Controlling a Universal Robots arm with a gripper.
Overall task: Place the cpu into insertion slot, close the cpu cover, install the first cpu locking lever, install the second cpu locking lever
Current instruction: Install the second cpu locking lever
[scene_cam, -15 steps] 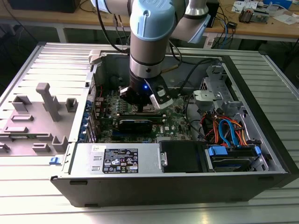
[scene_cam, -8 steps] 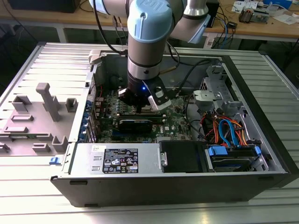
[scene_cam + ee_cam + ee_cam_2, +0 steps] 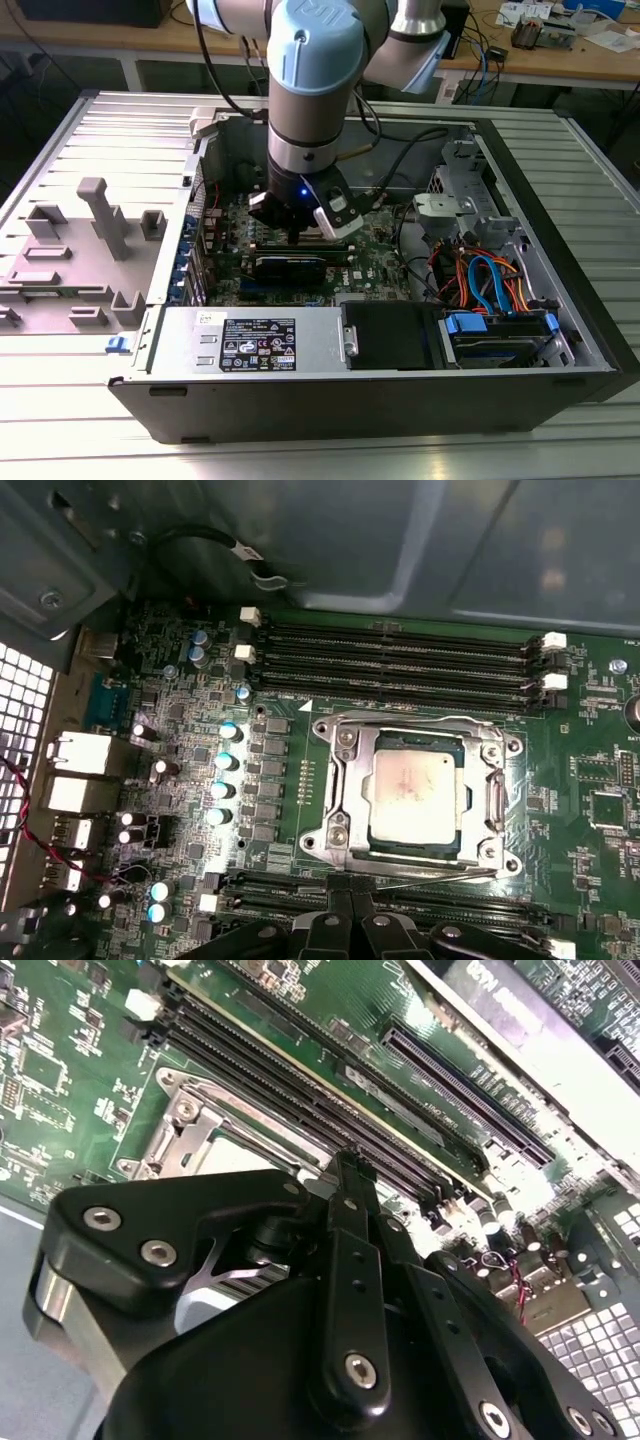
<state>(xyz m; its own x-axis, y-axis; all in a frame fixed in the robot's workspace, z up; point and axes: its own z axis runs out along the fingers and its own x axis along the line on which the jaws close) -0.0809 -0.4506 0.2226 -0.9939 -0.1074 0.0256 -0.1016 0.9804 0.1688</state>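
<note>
- One robot arm reached down into one open computer case lying on a slatted metal table in the exterior view.
- Its gripper hung low over the green circuit board, close above the socket area.
- In the first wrist view one cpu lay flat inside the insertion slot, its dull silver top showing.
- One cpu cover lay down around the chip, which showed through the cover's square window.
- Four long black memory slots ran side by side just beside the socket, between it and the case wall.
- The gripper's dark fingertips stood close together just off the socket's edge, holding nothing; the jaws were fully closed.
- In the second wrist view the gripper's black body hid most of the socket frame.
- One grey plastic fixture stood on the table at the exterior view's left, close beside the case.
</note>
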